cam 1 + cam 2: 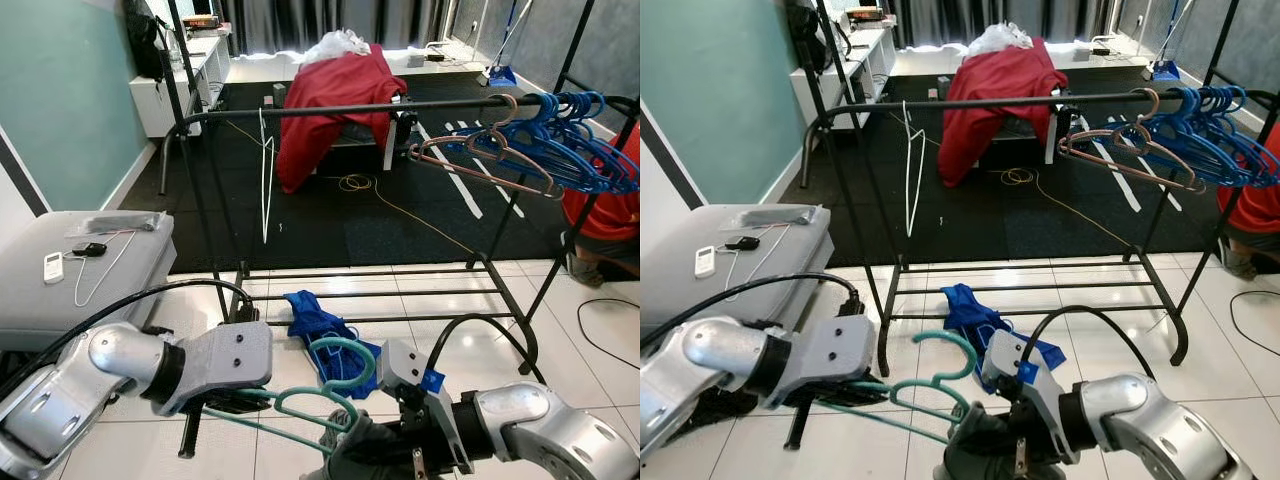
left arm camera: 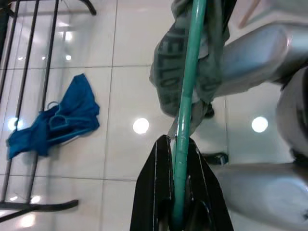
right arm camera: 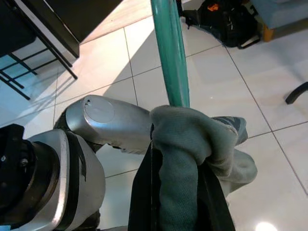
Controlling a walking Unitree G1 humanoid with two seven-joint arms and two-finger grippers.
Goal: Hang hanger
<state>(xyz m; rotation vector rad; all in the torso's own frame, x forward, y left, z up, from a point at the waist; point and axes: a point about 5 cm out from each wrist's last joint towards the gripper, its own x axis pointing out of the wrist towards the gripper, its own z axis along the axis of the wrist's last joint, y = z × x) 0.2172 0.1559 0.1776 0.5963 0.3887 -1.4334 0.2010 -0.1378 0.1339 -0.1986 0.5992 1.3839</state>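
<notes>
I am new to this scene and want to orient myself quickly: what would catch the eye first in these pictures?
Nearest the camera, the left gripper is shut on a green hanger, while the right gripper pinches a grey garment draped on it. Behind them stands a black clothes rack with blue hangers bunched at its right end; a blue cloth lies on the floor beneath.

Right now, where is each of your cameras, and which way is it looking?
Left eye view: on my head, looking forward and down at the clothes rack; both silver arms show.
Right eye view: beside it, same scene.
Left wrist view: on my left arm, looking along the left gripper clamping the green hanger.
Right wrist view: on my right arm, looking along the right gripper pinching the grey garment.
Both wrist views share hanger, garment and tiled floor.
</notes>
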